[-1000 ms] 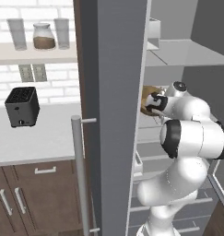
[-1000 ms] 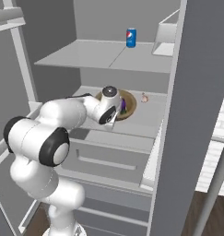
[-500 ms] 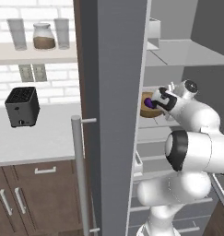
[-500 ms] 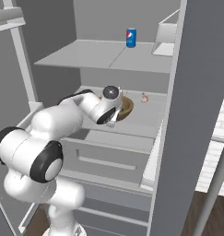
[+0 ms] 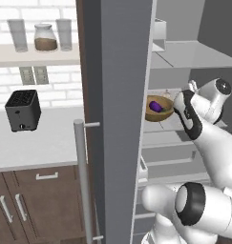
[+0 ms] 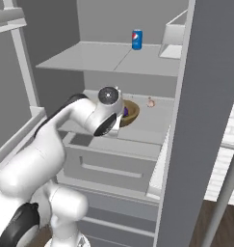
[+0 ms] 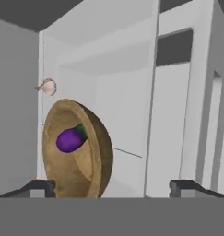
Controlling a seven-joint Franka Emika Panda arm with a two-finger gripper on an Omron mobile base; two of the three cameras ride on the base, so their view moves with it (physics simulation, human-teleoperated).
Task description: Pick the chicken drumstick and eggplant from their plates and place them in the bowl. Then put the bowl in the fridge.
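I see the gripper point(image 7: 111, 186) released, jaws spread wide and holding nothing, its tips drawn back from the bowl point(image 7: 79, 150), which lies ahead of them. The bowl point(image 5: 159, 109) sits on the fridge shelf point(image 6: 152, 123) with the eggplant point(image 7: 70, 139) inside. A small pale garlic bulb point(image 6: 150, 102) lies near the bowl.

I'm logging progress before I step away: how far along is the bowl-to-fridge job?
Nearly finished, by the look of it. The wooden bowl sits on a fridge shelf with the eggplant inside it; I cannot make out the drumstick. The gripper is open, its fingers apart and holding nothing, the bowl just ahead of them. What seems left is drawing the arm out of the fridge.
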